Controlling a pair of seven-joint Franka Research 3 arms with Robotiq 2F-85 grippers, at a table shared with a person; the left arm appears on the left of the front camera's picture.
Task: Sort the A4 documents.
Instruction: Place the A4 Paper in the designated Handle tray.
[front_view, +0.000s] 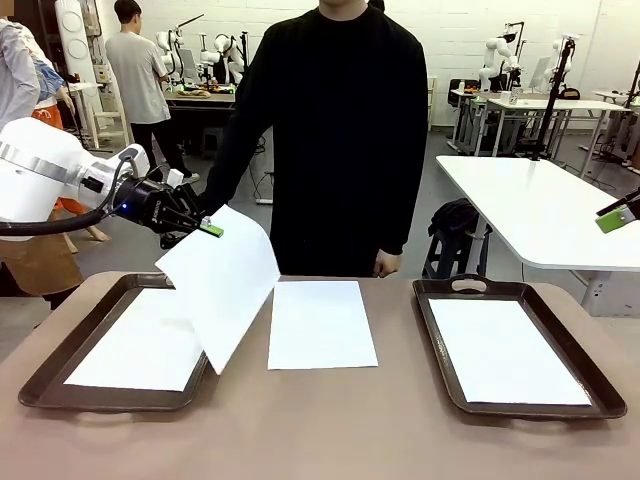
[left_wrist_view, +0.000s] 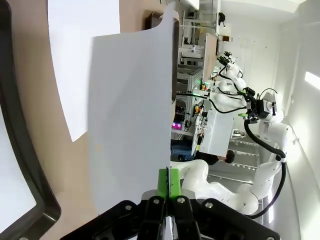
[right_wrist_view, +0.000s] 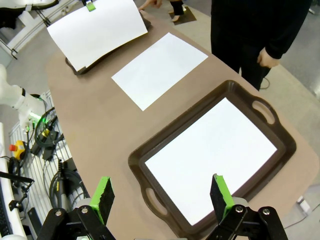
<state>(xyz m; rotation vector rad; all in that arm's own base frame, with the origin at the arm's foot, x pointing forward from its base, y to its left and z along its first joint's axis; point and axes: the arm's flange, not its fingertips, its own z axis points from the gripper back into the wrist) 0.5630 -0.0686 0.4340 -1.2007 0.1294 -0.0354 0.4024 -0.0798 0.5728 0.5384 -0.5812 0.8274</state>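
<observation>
The left arm reaches in roughly level, with the left hand raised well clear of the surface and pointing toward its middle. Its green pads are pressed together on the top edge of one A4 sheet. This held sheet hangs down and ahead of the fingertips, tilted and gently bowed across its width. Its lower corner dips over the inner rim of the left tray. The paper is plain white, with no print to be seen.

Below this hand, a second sheet lies flat on that tray's floor. Just past the hanging paper, on the side away from the hand, a third sheet lies flat on the bare surface.

The right hand is held high and looks down, its fingers standing wide apart with nothing between them. Directly beneath it is the right tray, with a fourth sheet lying flat inside, square to the rim. A person in black stands across the surface, beyond the third sheet.
</observation>
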